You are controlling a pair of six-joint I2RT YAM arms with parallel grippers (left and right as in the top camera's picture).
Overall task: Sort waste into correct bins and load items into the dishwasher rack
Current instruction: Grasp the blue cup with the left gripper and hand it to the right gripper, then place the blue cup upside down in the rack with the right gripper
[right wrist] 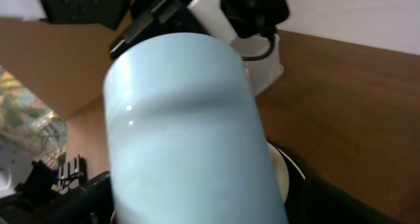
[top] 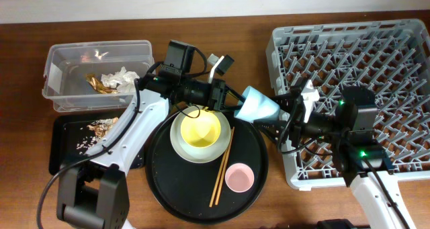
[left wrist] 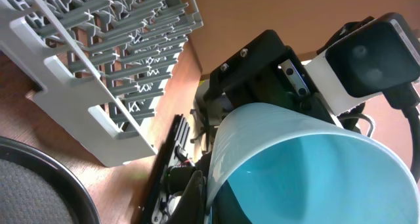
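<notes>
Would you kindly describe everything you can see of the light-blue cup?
The light-blue cup is small, smooth and glossy, tapered, with a deeper teal inside. It is raised, tipped on its side, between the left gripper and the right gripper, near the middle of the dishwasher rack's left side. The left gripper clamps it.

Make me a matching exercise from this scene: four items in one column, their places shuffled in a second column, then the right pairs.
Items
1. yellow bowl
2. pink cup
3. gold wrapper
4. light-blue cup

Places
A. inside the clear tub
B. held up off the table, next to the dishwasher rack
C. sitting on the plate
D. standing directly on the round black tray, right of the chopsticks

Pairs: 1-C, 2-D, 3-A, 4-B
</notes>
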